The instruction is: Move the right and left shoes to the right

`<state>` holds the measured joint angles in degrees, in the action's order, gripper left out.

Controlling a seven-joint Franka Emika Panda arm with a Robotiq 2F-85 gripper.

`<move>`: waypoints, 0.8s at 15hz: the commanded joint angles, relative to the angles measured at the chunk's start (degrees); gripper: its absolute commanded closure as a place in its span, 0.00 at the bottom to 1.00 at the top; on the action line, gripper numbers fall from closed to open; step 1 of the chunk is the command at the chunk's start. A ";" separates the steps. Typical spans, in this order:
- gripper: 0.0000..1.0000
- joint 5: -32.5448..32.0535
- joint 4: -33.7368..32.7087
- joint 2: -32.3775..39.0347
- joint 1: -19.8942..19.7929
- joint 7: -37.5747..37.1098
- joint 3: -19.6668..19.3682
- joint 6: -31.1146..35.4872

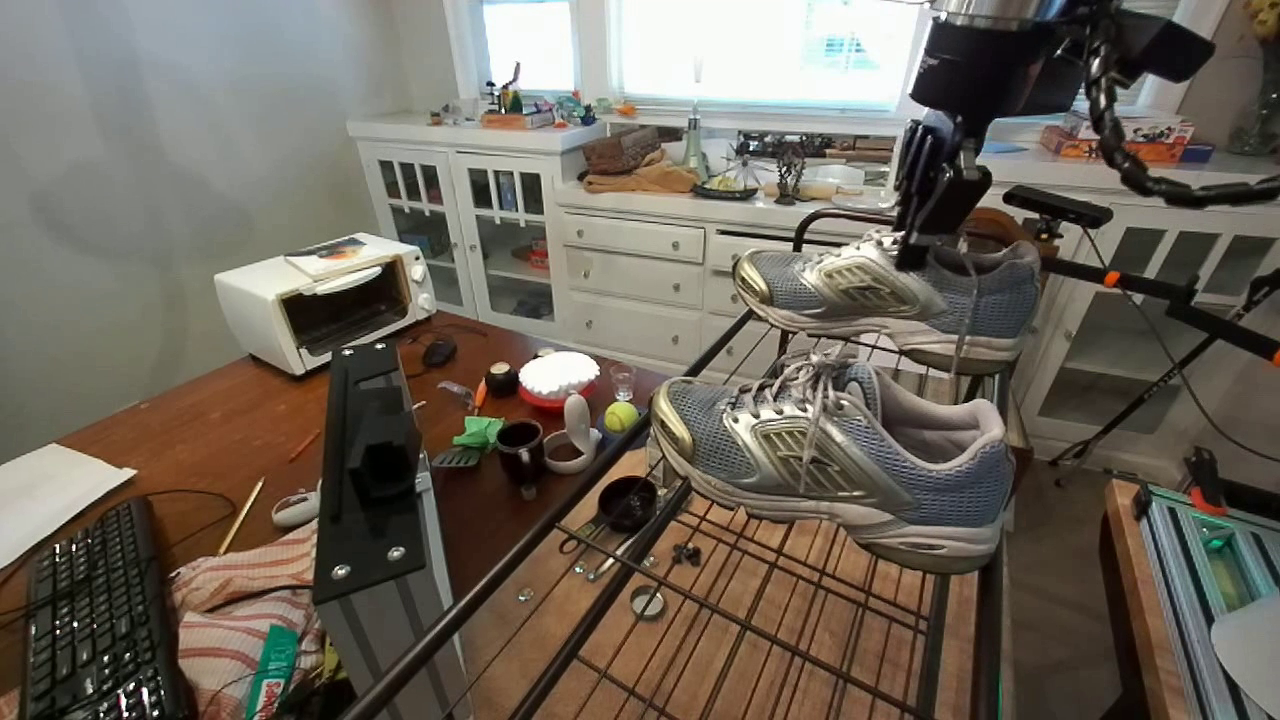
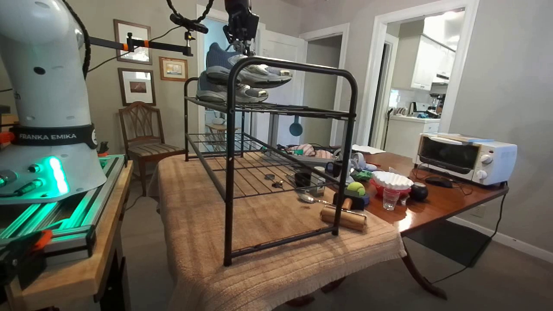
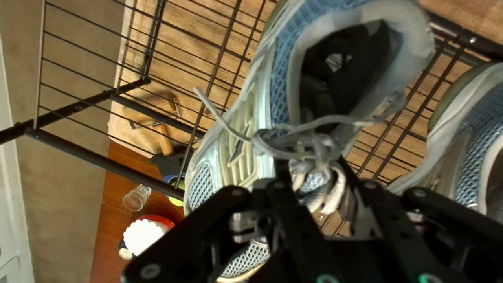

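Observation:
The two grey-and-silver mesh shoes are at the top of a black wire rack [image 2: 298, 65]. My gripper [image 1: 920, 250] is shut on the laced upper of one shoe [image 1: 870, 290], seen also in an exterior view [image 2: 263, 77]. This shoe is held level, its sole above the top shelf. In the wrist view, the gripper fingers [image 3: 314, 169] pinch the lace area of this shoe [image 3: 251, 118], with a lace hanging loose. The matching shoe [image 1: 810, 460] stands upright beside it on the shelf, seen also in an exterior view [image 2: 216, 94] and the wrist view [image 3: 471, 157].
The rack stands on a towel-covered table [image 2: 276, 276]; its black end hoop rises above the shelf. A black pan [image 1: 627, 502] and small items lie below. A camera [image 1: 1058, 205] on an orange-banded arm is close to the held shoe. A toaster oven [image 1: 330, 300] stands farther off.

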<state>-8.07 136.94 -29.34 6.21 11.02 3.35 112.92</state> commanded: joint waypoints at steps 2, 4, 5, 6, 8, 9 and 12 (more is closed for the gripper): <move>0.93 -3.86 2.07 -4.77 -1.15 5.40 -2.43 -2.00; 0.93 -4.83 3.05 -5.85 -1.71 7.72 -4.08 -1.02; 0.93 -5.10 3.59 -6.35 -2.04 8.60 -4.87 -0.66; 0.93 -5.18 4.10 -6.76 -2.27 9.60 -5.82 0.00; 0.93 -5.89 5.06 -7.28 -2.99 10.98 -7.32 1.43; 0.93 -6.23 5.58 -7.40 -3.24 11.92 -8.09 2.48; 0.93 -5.93 6.85 -7.11 -3.56 15.25 -10.51 6.16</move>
<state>-12.98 141.58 -35.13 2.97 23.19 -5.38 115.28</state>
